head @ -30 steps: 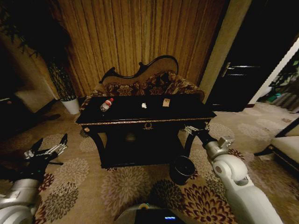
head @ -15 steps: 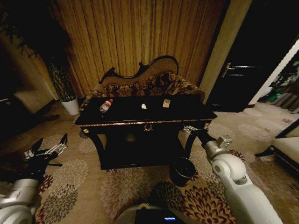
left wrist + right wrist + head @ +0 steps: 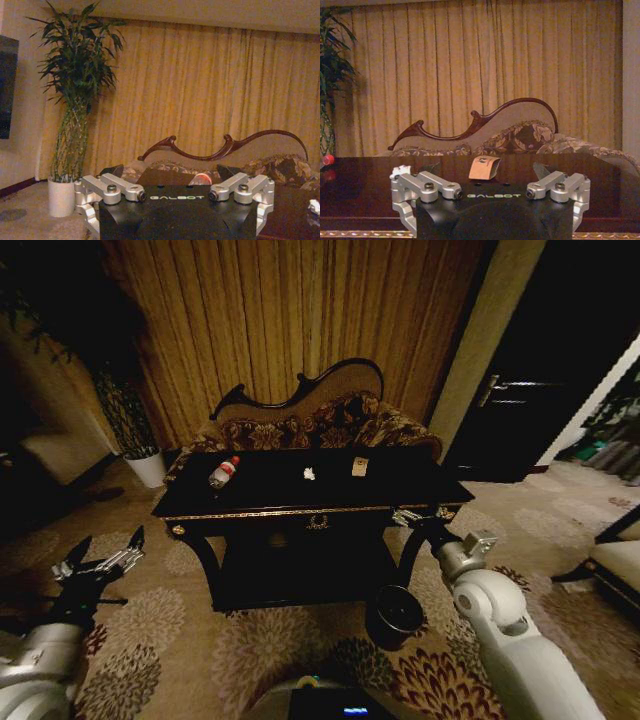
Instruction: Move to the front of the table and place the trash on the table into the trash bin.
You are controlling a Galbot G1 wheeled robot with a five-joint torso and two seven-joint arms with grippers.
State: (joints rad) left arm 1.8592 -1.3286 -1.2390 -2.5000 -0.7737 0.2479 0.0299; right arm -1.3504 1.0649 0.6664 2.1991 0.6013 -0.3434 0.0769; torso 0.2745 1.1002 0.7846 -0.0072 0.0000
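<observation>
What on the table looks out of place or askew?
A bottle lies on its side at the table's left end, with a crumpled paper wad and a tan packet loose on the glossy top. Nothing looks spilled.

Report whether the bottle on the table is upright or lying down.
Lying down: the bottle rests on its side on the table, red cap pointing toward the sofa.
</observation>
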